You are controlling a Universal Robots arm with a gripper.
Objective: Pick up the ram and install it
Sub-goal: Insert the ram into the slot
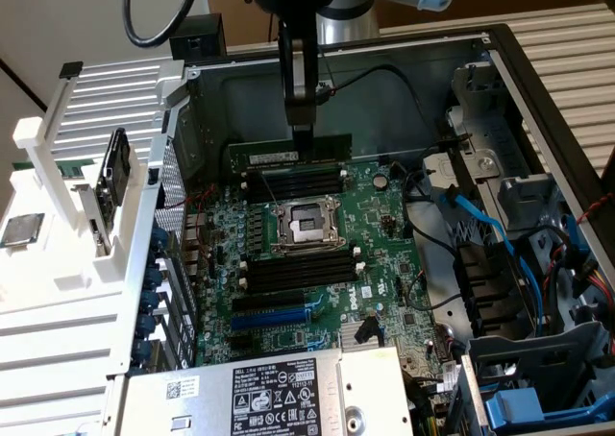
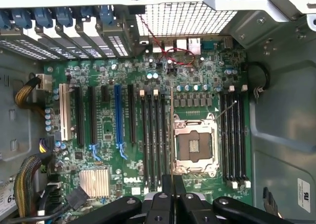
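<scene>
Open desktop computer case (image 1: 384, 66), green Dell motherboard (image 1: 389, 263) inside, gripper (image 1: 303, 140) clamped on the ram (image 1: 264, 156), stick held level over memory slots (image 1: 293, 181) beside processor socket (image 1: 306, 225), apparently not yet seated.

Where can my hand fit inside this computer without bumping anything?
The bare grey case panel, bordered by the held ram and the drive cage, is free. The blue cables beside the motherboard are crowded.
</scene>
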